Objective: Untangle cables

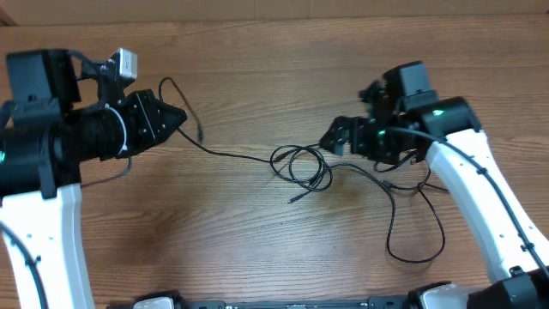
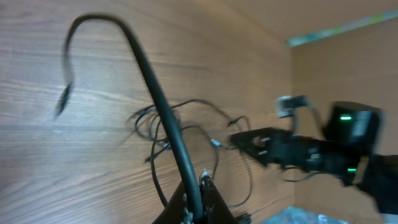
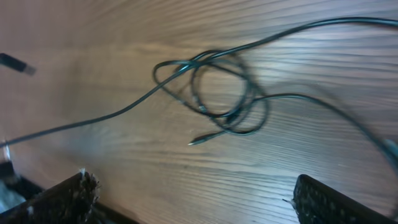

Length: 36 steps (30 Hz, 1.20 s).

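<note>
At the middle of the desk point(image 1: 240, 249) the cables point(image 1: 302, 167) lie loosely tangled; the left hand point(image 1: 182, 116) pinches one strand leading away, while the right hand point(image 1: 334, 137) stands wide open, empty, just beside them.

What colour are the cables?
Black. The cables show best in the right wrist view, against the brown wooden table.

Blurred cables point(image 3: 186, 64); crossings within the loops unclear
</note>
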### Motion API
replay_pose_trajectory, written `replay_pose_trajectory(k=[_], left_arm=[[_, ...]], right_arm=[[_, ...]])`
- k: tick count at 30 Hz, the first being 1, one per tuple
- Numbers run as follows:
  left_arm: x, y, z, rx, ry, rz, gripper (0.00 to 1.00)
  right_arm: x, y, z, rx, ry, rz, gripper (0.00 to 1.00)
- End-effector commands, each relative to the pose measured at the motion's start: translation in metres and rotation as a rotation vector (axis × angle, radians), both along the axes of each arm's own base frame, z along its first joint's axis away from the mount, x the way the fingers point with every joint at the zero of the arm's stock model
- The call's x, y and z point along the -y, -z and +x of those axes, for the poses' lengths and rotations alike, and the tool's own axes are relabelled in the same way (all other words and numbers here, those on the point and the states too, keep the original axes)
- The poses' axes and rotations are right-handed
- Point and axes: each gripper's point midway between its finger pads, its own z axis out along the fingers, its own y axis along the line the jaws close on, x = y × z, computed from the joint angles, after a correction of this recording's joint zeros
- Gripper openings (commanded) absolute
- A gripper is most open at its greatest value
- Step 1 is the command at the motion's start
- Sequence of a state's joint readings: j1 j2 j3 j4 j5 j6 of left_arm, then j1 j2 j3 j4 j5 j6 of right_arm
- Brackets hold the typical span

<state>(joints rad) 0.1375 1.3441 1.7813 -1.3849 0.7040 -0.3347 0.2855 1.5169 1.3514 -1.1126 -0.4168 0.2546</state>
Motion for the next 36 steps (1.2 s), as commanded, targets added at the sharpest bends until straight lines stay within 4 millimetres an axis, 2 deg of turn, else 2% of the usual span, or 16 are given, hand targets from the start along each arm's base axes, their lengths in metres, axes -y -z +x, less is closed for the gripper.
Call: replay_pose_trajectory(k=[1, 3, 5, 12, 19, 23, 30, 35, 36], left_arm=[[0.004, -0.028, -0.012, 0.03, -0.073, -0.078, 0.04], [0.004, -0.033, -0.014, 0.01, -0.115, -0.117, 0.04], [0.004, -0.033, -0.016, -0.008, -0.132, -0.135, 0.04], [0.006, -0.024, -0.026, -0.153, -0.215, -0.211, 0.04], [0.008, -0.022, -0.03, -0.244, -0.277, -0.28, 0.04], [0.014, -0.026, -0.034, -0.295, -0.284, -0.35, 0.04], [0.013, -0.025, -0.033, -0.304, -0.298, -0.353, 0.04], [0.013, -0.025, -0.033, -0.305, -0.298, -0.352, 0.04], [0.013, -0.025, -0.034, -0.307, -0.299, -0.351, 0.04]], right_arm=[[-0.043, -0.006, -0.019, 0.07, -0.241, 0.062, 1.0], [-0.072, -0.012, -0.032, 0.114, -0.355, 0.096, 1.0], [-0.09, -0.014, -0.038, 0.151, -0.41, 0.104, 1.0], [-0.135, -0.025, -0.044, 0.31, -0.515, 0.103, 1.0], [-0.151, -0.04, -0.043, 0.358, -0.541, 0.192, 1.0], [-0.156, -0.041, -0.037, 0.382, -0.542, 0.203, 1.0], [-0.168, -0.022, -0.039, 0.385, -0.613, 0.176, 1.0], [-0.174, -0.013, -0.028, 0.405, -0.602, 0.156, 0.99], [-0.175, -0.014, -0.027, 0.414, -0.602, 0.16, 0.96]])
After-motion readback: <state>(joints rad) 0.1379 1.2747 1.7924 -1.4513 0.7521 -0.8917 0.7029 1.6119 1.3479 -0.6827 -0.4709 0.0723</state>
